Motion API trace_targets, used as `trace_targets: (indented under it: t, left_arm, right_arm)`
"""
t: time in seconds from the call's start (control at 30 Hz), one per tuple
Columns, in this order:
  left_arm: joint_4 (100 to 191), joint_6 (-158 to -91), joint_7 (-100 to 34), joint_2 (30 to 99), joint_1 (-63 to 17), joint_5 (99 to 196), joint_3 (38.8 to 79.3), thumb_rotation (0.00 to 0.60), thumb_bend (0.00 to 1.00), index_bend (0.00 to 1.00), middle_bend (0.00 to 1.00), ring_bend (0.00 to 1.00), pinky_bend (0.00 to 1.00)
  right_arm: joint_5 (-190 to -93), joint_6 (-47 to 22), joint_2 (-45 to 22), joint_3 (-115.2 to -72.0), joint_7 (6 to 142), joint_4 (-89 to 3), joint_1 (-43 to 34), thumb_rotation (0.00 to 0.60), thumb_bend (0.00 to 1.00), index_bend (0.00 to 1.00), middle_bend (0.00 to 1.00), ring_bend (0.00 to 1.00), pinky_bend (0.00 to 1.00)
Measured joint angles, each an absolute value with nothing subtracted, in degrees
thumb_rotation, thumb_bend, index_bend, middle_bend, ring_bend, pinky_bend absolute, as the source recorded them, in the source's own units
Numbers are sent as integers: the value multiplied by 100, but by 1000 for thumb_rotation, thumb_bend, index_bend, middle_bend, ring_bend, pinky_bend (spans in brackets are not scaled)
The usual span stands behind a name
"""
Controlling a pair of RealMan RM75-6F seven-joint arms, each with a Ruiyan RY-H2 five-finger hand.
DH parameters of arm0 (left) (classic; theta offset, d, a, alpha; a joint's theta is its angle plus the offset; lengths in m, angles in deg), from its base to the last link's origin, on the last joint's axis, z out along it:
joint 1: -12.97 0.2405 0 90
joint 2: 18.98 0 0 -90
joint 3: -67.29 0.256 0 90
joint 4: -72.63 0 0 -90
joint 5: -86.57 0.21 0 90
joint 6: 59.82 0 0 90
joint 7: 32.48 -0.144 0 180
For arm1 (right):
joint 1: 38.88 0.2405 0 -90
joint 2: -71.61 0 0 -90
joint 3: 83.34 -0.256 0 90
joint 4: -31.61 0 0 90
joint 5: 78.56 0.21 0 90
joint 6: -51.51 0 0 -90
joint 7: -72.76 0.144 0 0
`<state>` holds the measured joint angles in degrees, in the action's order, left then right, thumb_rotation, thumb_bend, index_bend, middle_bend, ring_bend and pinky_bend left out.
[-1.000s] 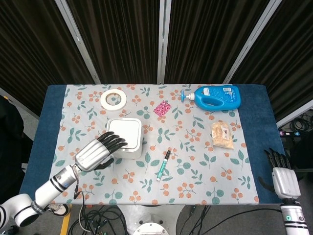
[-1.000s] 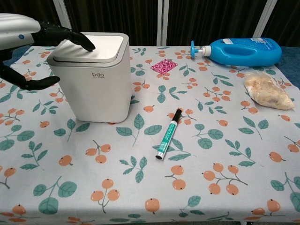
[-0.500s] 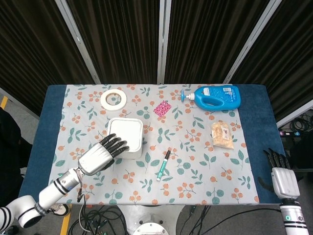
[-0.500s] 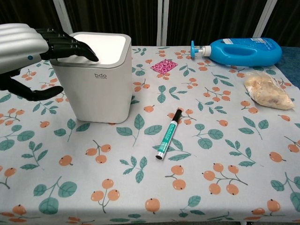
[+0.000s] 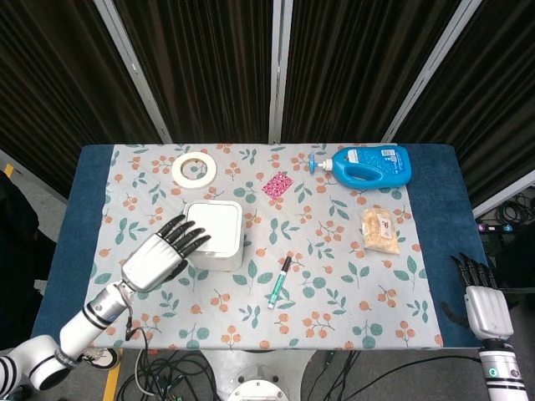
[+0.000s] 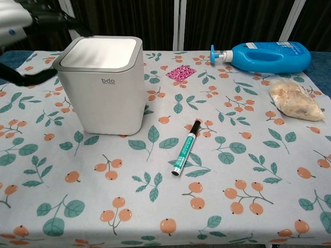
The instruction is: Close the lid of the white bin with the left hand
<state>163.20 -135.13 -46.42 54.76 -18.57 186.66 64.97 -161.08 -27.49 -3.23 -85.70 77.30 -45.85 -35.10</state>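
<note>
- White bin [image 6: 102, 85] stands upright, its lid [image 6: 98, 53] lying flat and closed.
- My left hand [image 5: 159, 255] hovers above the bin's left edge, fingers spread, holding nothing.
- My right hand [image 5: 481, 296] hangs far right of the bin, off the table [image 5: 456, 251], fingers straight, empty.
- A marker [image 6: 186, 146] lies right of the bin.

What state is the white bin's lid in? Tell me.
Shut. The lid lies flat and flush in the rim of the white bin, with no gap showing in either view. The left hand is off it, fingers spread.
</note>
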Motion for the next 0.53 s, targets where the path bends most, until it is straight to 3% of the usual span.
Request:
trace_targets:
  t: [0.33, 0.53]
  left_arm:
    - [16177, -14328, -4690, 5280, -713, 17629, 6527, 600, 404, 150, 172, 133, 135]
    - [15395, -14686, -4321, 5505, 108, 17080, 6734, 600, 263, 148, 174, 133, 134]
  right_arm:
    - [-16271, -2915, -326, -8580, 8000, -4488, -3518, 600, 199, 0, 0, 0, 0]
    - [-16647, -3485, -490, -8596, 8203, -4139, -3555, 600, 200, 0, 0, 0, 0]
